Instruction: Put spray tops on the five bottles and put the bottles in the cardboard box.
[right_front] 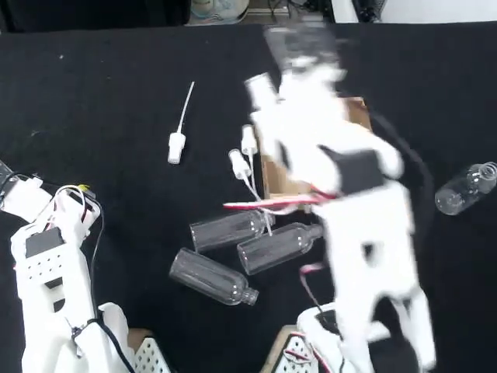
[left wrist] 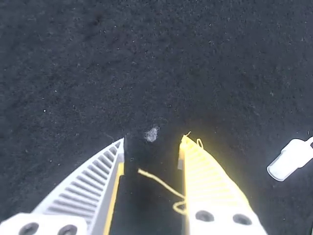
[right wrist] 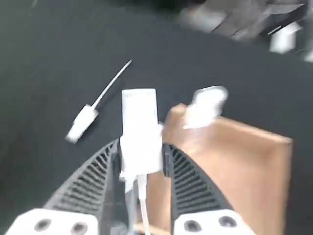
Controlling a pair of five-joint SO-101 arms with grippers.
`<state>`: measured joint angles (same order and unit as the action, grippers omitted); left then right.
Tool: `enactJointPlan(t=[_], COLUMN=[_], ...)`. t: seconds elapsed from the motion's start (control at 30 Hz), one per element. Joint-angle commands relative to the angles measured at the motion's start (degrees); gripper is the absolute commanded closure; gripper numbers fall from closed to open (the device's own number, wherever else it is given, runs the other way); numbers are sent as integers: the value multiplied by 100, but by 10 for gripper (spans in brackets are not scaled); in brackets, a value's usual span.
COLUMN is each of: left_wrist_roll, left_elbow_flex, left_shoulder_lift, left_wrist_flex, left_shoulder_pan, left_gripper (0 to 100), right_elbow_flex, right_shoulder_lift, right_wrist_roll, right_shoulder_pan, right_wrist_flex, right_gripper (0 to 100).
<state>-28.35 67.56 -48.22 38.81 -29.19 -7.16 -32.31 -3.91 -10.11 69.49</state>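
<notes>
Gripping a spray top (right wrist: 140,122), the right gripper (right wrist: 142,149) should keep its tube straight over a bottle (right_front: 278,247) neck. The left gripper (left wrist: 151,147), open, could steady it.

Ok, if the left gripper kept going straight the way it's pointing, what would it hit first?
Likely the black cloth-covered table, near a small white fluff speck ahead of the open left gripper. The white plastic spray top lies off to one side, outside that line, though depth is unclear.
</notes>
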Motion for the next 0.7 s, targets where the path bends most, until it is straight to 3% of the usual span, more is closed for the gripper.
enactJointPlan(t=[0.0, 0.17, 0.3, 0.67], left_wrist_roll=[-44, -44, -44, -44], left_elbow_flex=[-365, -365, -356, -330], left_shoulder_lift=[-114, -114, -114, -114], left_wrist_flex=[9, 9, 9, 9], left_shoulder_pan=[-22, -22, -22, -13], left_gripper=[818, 818, 818, 818], right_elbow_flex=[338, 338, -31, -1209], right_shoulder_lift=[-822, -1095, -963, -40], right_wrist_roll=[44, 35, 35, 88], right_shoulder_pan=[1380, 3218, 4299, 5213], right_wrist_flex=[35, -193, -1073, -3833], right_gripper=[979, 979, 979, 979])
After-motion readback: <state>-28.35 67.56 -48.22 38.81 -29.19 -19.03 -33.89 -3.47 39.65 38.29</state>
